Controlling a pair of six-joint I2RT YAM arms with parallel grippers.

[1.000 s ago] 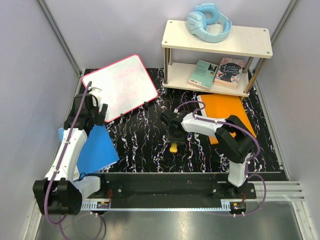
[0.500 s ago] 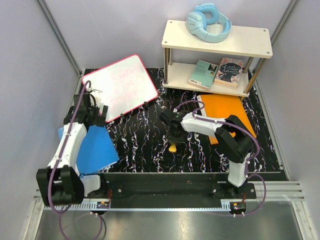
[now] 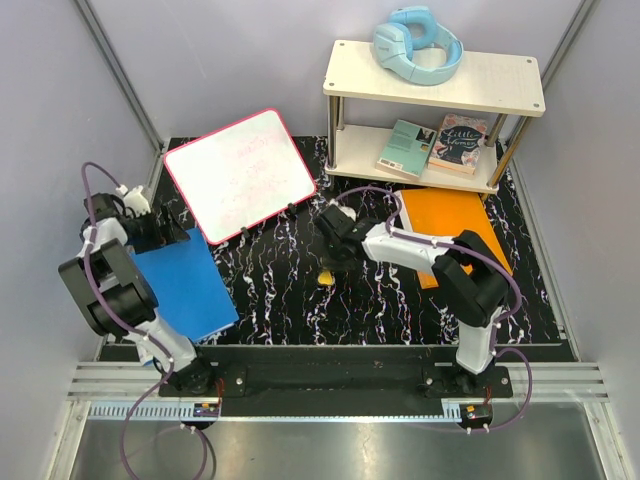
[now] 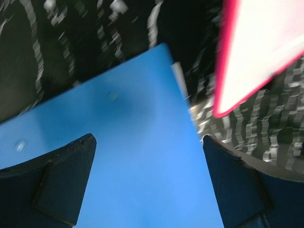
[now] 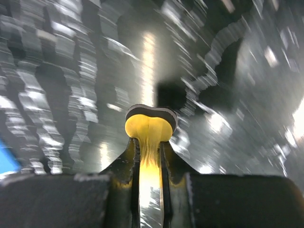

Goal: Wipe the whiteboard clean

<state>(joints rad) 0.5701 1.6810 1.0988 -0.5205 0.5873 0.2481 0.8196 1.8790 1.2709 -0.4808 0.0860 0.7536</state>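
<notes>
Whiteboard (image 3: 240, 173), white with a pink-red rim and faint pink scribbles, stood propped at a tilt at the far left of the black marbled mat (image 3: 290, 300). The right claw (image 5: 149, 159) was clenched on a small yellow pad (image 5: 150, 127), pinching it between its 2 fingers over the middle of the mat, well apart from the board. The left claw (image 4: 147, 175) hung released, its fingers spread wide over a blue folder (image 4: 118, 142) just beside the board's near corner.

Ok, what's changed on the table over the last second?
The right gripper shut on the yellow eraser and carried it a little toward the whiteboard. The left gripper, open, turned and came down over the blue folder. Whiteboard, orange folder and shelf stayed put.
</notes>
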